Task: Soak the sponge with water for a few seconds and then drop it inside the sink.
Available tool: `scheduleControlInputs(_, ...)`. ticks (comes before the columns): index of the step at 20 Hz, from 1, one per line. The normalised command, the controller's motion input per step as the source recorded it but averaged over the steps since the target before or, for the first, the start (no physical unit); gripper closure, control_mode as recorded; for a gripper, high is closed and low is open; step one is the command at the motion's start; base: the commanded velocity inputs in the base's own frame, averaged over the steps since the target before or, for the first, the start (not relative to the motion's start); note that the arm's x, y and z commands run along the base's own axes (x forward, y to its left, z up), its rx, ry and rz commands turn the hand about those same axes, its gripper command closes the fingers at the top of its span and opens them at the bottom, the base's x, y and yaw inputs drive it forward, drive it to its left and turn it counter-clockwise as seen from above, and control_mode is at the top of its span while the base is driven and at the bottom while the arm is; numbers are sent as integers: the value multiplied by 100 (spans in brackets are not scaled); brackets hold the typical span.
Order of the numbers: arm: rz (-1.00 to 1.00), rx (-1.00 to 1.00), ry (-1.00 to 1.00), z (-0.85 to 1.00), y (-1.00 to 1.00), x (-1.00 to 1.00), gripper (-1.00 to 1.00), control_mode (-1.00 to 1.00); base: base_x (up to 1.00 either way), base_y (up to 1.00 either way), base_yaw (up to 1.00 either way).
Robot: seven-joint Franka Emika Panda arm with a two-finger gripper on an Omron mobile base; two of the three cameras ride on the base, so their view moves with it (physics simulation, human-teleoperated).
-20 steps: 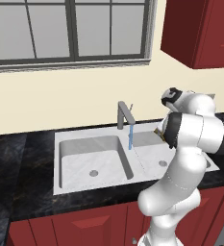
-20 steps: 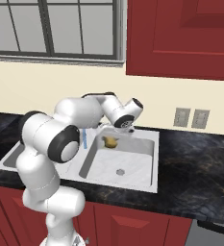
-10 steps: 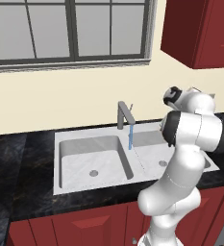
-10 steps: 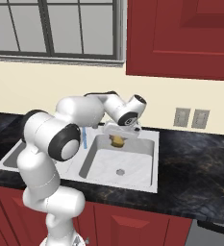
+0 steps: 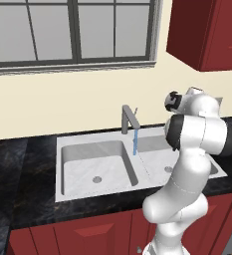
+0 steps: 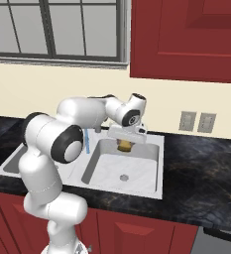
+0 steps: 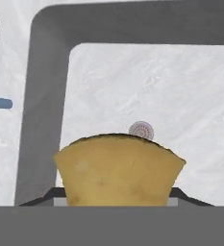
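My gripper [image 6: 125, 143] is shut on the sponge [image 6: 124, 146], a small yellow-olive lump hanging above the right basin of the light marbled sink [image 6: 159, 161]. In the hand view the sponge [image 7: 118, 170] sits between my fingers and hides the fingertips, with the basin's round drain [image 7: 141, 130] just past its edge. The water [image 6: 86, 141] falls as a thin blue stream to the left of the sponge, apart from it. From the left base view the water [image 5: 135, 142] drops from the grey tap [image 5: 129, 117] onto the divider of the sink [image 5: 87, 138].
Black stone counter [image 6: 201, 168] surrounds the sink. Red cabinets [image 6: 186, 39] hang above on the right, and a window [image 5: 72, 30] sits behind the tap. Two wall outlets [image 6: 196, 121] are right of the sink. My own arm [image 5: 197, 134] blocks the right basin in the left base view.
The gripper has carried the sponge a little to the right, away from the water stream and further over the right basin. The jaws stay shut on it.
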Motion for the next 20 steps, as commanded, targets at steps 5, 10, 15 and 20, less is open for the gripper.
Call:
scheduleControlInputs(5, -19, -5, 2, -26, -4, 7, 100, -100, 0, 0, 0)
scheduleControlInputs(10, -9, -5, 0, -58, -8, 35, 100, -100, 0, 0, 0)
scheduleControlInputs(15, -2, -2, 0, -36, -9, 21, 100, -100, 0, 0, 0)
scheduleControlInputs(20, 0, 0, 0, -39, -10, 0, 100, -100, 0, 0, 0)
